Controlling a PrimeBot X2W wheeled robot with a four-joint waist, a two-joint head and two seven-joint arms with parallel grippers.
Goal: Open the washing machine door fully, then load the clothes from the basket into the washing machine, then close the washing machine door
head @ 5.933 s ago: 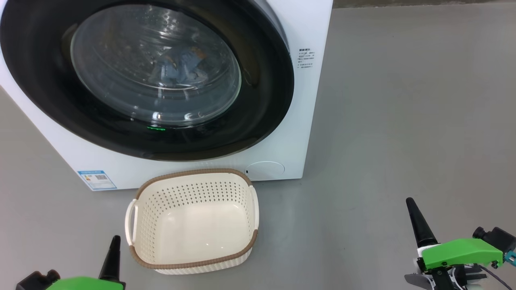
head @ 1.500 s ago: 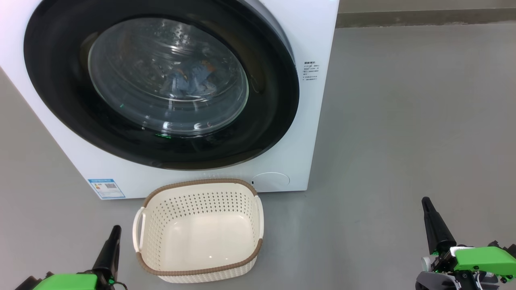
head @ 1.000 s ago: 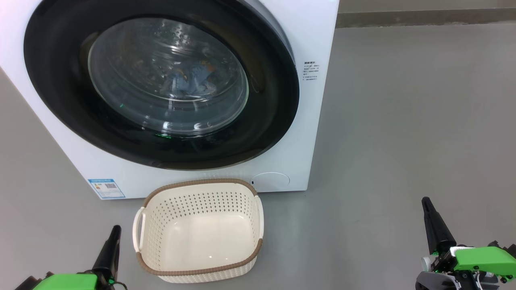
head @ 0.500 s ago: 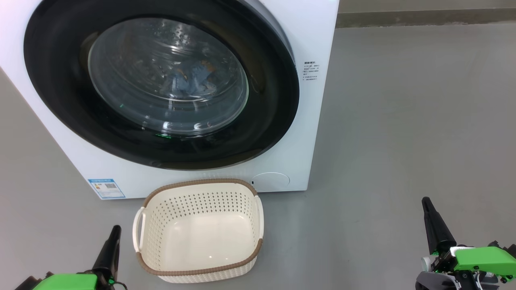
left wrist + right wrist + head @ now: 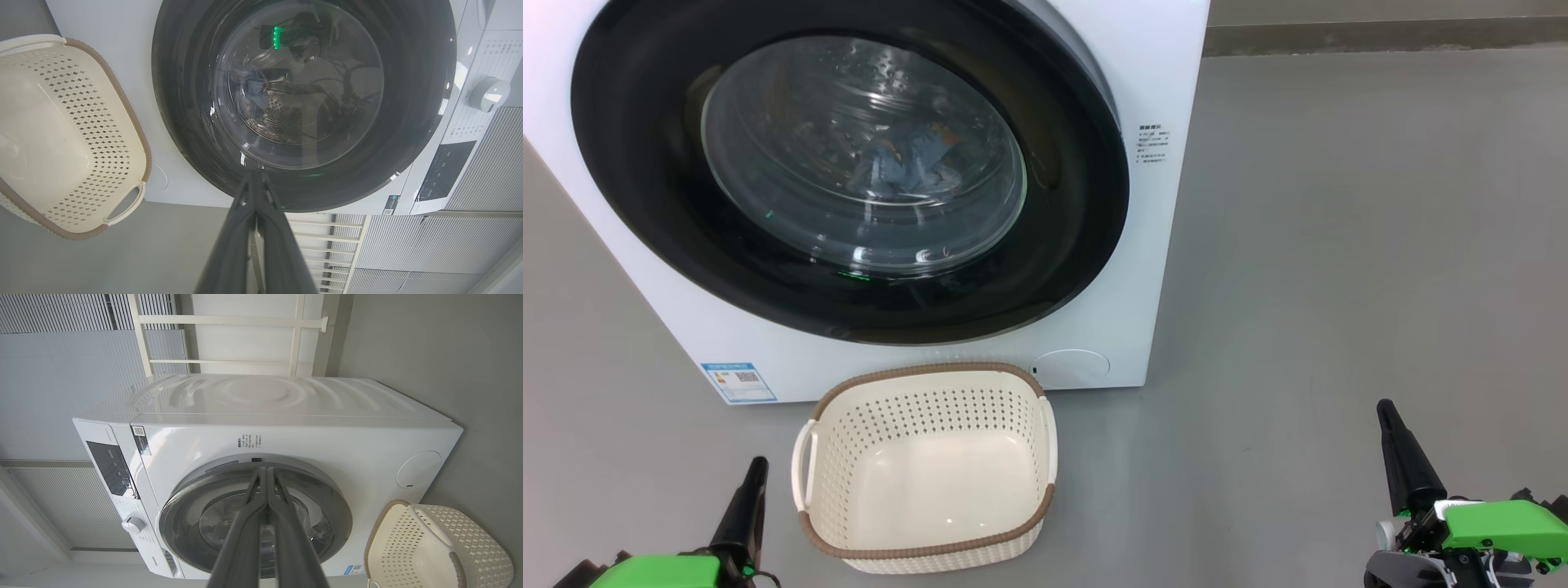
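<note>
- The door (image 5: 849,171) is pictured shut against the washer (image 5: 1152,245), with no gap seen at its black rim.
- The clothes (image 5: 911,159) are seen through the door, inside the washer. The basket (image 5: 923,368) is left bare on the floor (image 5: 1339,245), just near of the washer's front.
- The left gripper (image 5: 757,465) is held low at near left, fingers pressed together on nothing. The basket lies just to its right, the door far beyond.
- The right gripper (image 5: 1385,412) is held at near right, fingers likewise together and empty, well apart from basket and washer.
- The left arm is judged the nearer to the door, though any reach would have to clear the basket's left handle (image 5: 803,465).
- Open floor is offered on the right.
</note>
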